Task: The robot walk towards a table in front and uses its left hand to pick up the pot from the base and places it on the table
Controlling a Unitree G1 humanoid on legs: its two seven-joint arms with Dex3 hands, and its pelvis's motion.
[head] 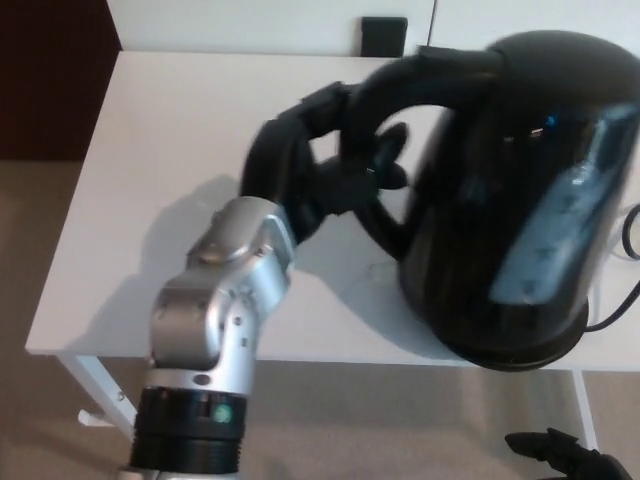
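The pot (520,200), just right of the left hand (310,170) over the table (170,150), is cropped at the frame edge, its underside too dark to judge contact, the right hand (570,455) is an unreadable scrap, and the left hand is clenched round the pot's handle (400,80).

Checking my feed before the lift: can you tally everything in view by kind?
pot: 1
robot hands: 2, the left hand closed on the pot's handle, the right hand low at the picture's edge
table: 1
cable: 1
black block behind the table: 1
Total: 6
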